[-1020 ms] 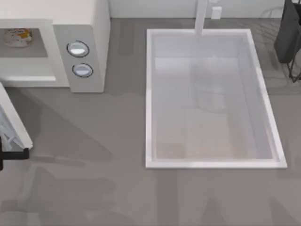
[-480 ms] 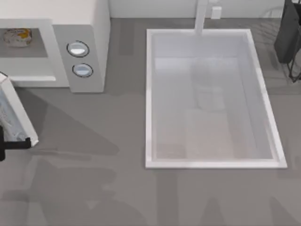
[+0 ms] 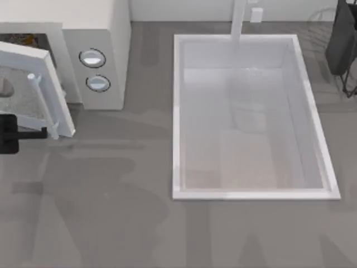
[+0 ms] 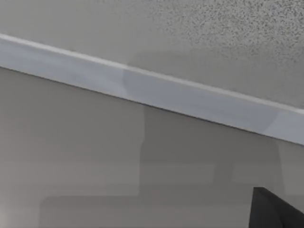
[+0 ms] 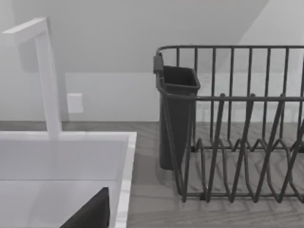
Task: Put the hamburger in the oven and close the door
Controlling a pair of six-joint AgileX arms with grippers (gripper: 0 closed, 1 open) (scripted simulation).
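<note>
- The left gripper (image 3: 25, 134) is reaching in from the table's left edge in the top view, a dark arm piece lying level with a thin finger pointing right toward the door's free edge; I cannot tell how its fingers are set.
- The door (image 3: 33, 89) is standing partly swung across the oven's mouth, its white frame angled, its white bar handle (image 3: 42, 106) running down the outer face just beside the gripper's tip.
- In the left wrist view the door's white frame (image 4: 156, 95) is crossing as a slanted band, with the speckled grey window (image 4: 228, 33) on one side of it and a dark gripper part in the corner.
- The hamburger (image 3: 22, 39) is sitting inside the oven, a speckled sliver showing behind the door's top edge, back from the gripper.
- The oven (image 3: 106, 33) is standing at the table's back left, its two knobs (image 3: 92, 58) facing front on the grey panel.
- The sink (image 3: 178, 111) is lying in the middle, its tap (image 5: 45, 76) at the back.
- The right arm is resting parked out of the top view, with the dish rack (image 5: 237, 142) ahead of it; whether its grip is loose or clenched cannot be told.
</note>
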